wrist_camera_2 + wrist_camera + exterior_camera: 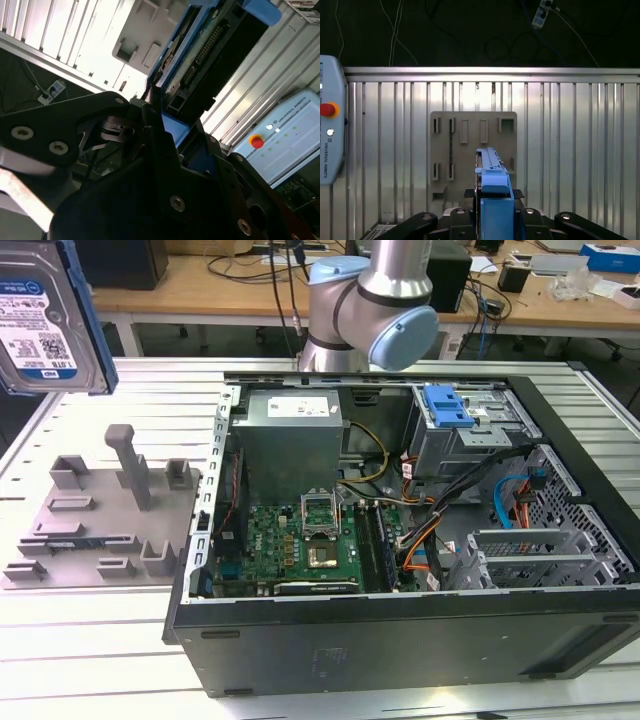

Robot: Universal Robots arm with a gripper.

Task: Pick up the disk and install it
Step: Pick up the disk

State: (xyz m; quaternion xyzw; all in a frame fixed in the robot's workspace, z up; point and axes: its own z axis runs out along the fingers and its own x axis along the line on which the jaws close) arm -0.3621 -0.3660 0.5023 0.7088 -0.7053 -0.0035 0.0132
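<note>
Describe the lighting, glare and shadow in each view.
Exterior view: even room light, a mild sheen on the ribbed table, and shade inside the computer case. Second wrist view: the table slats are blown out white behind the disk, and the gripper holding it is a dark silhouette. First wrist view: bright streaks on the slats, and near-black beyond the table edge.

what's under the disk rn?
In the first wrist view the disk, gripped edge-on by the hand, hangs above the grey fixture plate on the slatted table, not touching it. The disk's edge hides a strip of the plate.
</note>
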